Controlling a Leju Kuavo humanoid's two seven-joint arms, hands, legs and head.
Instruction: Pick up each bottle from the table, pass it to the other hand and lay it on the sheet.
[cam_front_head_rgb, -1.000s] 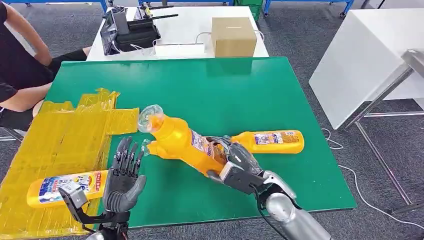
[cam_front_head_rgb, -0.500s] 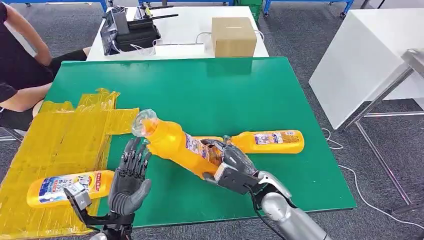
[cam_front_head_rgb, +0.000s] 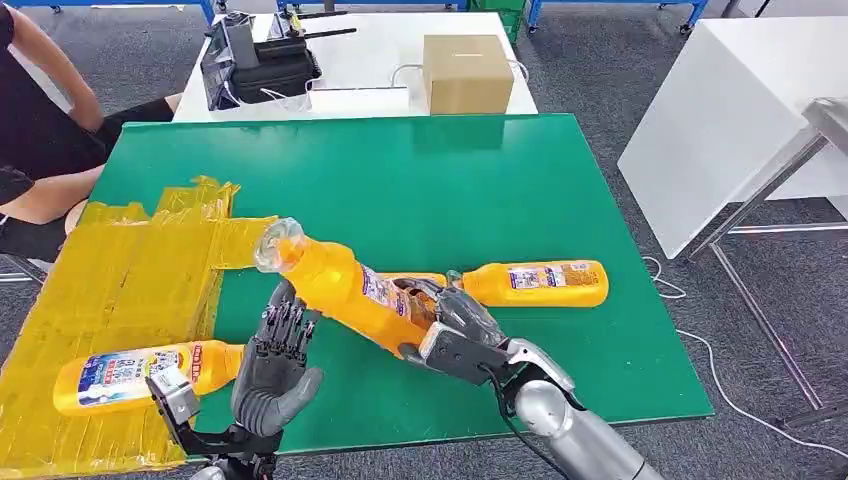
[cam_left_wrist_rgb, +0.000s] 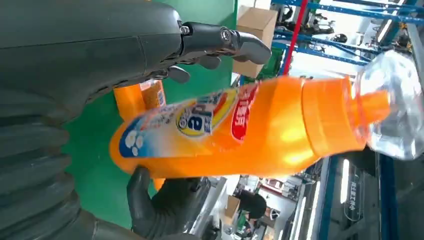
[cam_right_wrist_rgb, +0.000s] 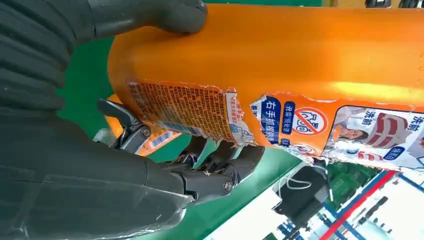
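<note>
The right hand (cam_front_head_rgb: 452, 325) grips the base of an orange plastic bottle with a clear cap (cam_front_head_rgb: 340, 287), tilting it toward the left hand (cam_front_head_rgb: 275, 365), which waits spread and empty just beside it. To the left of the left hand, one like bottle (cam_front_head_rgb: 140, 373) already lies on the crinkled yellow sheet (cam_front_head_rgb: 110, 270). Behind the right hand, two more bottles remain on the green table (cam_front_head_rgb: 450, 180).

Left hand (cam_front_head_rgb: 272, 370) raised, fingers (cam_front_head_rgb: 285, 322) spread; right hand (cam_front_head_rgb: 452, 325) wrapped around its load, forearm angled inward.
</note>
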